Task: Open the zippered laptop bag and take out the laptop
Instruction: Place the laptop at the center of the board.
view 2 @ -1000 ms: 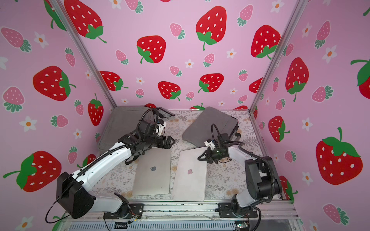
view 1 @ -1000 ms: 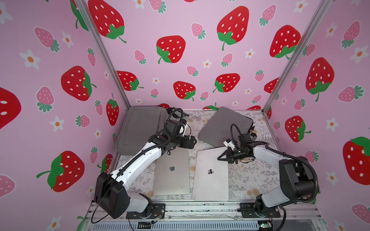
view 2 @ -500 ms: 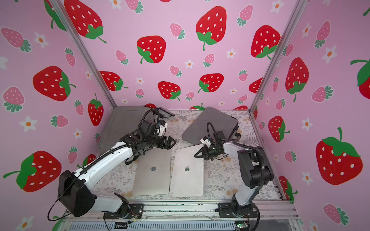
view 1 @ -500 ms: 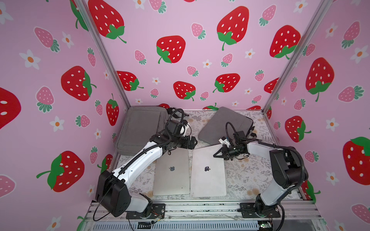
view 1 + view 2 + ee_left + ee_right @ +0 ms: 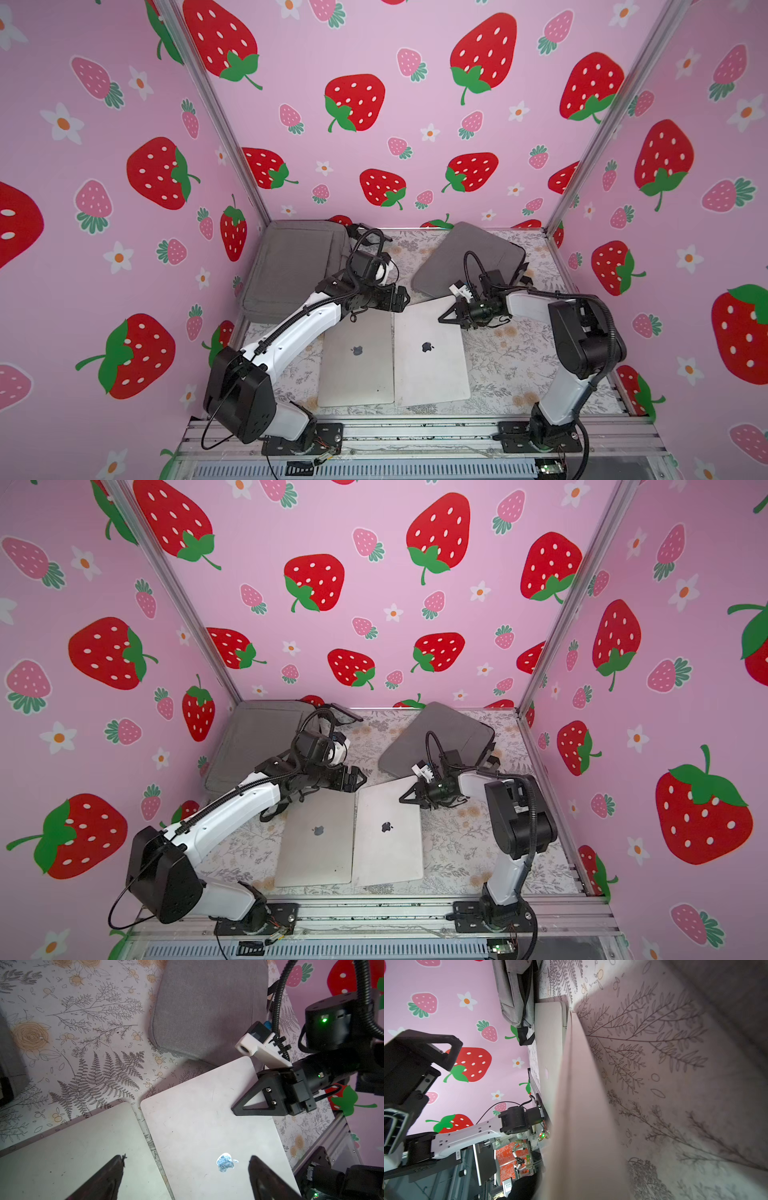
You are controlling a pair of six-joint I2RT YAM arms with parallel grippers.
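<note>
Two slim, matte silver slabs are lying, long edges nearly touching, on the fern-printed tablecloth (image 5: 511,357): the left laptop (image 5: 355,361), flat, and the right laptop (image 5: 430,365), its far end raised. Behind them, two soft woven grey bags are resting: the boxy bag (image 5: 291,266) by the left wall and the rounded bag (image 5: 461,253) just beside the right laptop's far corner. The left gripper (image 5: 400,297) is hovering with its black jaws spread wide. The right gripper (image 5: 446,316) is holding that corner up, a triangular finger (image 5: 274,1093) on top.

Bright, even light, soft shadows; top views bow at edges; right wrist view's nearby laptop (image 5: 583,1115) blurs.
</note>
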